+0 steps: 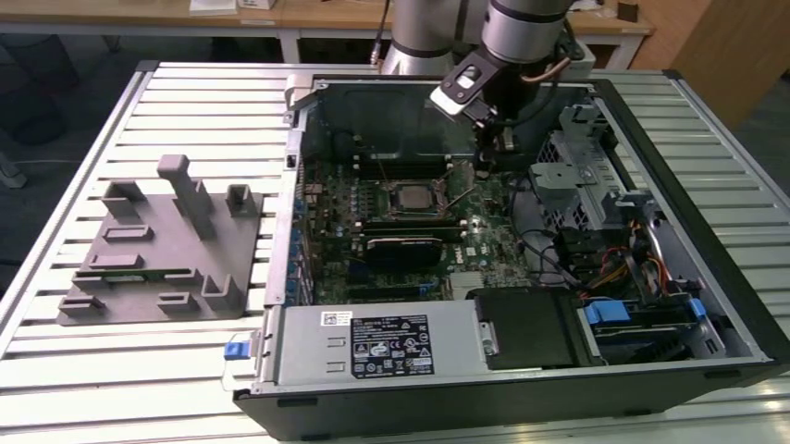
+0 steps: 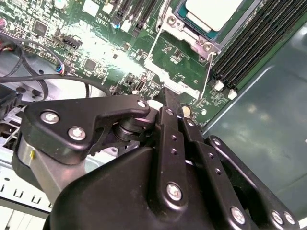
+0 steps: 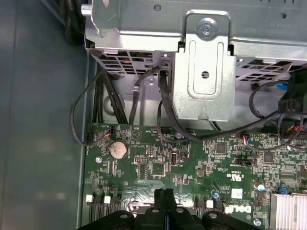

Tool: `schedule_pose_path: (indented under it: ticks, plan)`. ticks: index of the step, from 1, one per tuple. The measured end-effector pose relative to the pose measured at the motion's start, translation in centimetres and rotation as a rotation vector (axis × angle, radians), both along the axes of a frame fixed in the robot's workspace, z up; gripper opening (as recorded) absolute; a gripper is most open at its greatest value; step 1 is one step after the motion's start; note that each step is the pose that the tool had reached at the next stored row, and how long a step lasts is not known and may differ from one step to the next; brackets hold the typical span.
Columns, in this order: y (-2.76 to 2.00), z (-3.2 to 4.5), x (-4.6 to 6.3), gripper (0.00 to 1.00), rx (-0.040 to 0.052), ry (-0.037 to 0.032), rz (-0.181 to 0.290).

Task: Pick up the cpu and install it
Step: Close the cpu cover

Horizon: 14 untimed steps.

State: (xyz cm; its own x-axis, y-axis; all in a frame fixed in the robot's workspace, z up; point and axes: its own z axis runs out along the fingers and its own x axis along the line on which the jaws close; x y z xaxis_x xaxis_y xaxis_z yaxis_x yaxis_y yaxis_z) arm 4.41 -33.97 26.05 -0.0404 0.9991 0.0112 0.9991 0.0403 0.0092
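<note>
You are looking into an open computer case (image 1: 728, 305) with the arm reaching inside. The cpu (image 1: 412, 195) is sitting in the socket (image 2: 169, 23) with its pale silver top facing up, and it is also showing in the second wrist view (image 2: 213, 12). Your gripper (image 1: 487, 150) is hanging just beside the socket, over the green motherboard (image 3: 158, 163). Its fingers (image 3: 164, 196) are pressed together and pinching nothing. The pick and the placing are looking done. A thin wire lever (image 2: 207, 72) beside the socket is appearing unlatched, so clamping is probably what is left. The grey tray (image 1: 148, 250) is lying well apart from the socket, outside the case.
</note>
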Motion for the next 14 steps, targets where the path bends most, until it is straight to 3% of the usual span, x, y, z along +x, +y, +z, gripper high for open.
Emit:
schedule_pose_path:
  ticks: [6,14]
  plan:
    - [0.3,-0.45,0.4,0.11,0.0,0.0062,0.0]
    - [0.56,-1.37,0.6,0.11,0.0001,0.0076,0.0]
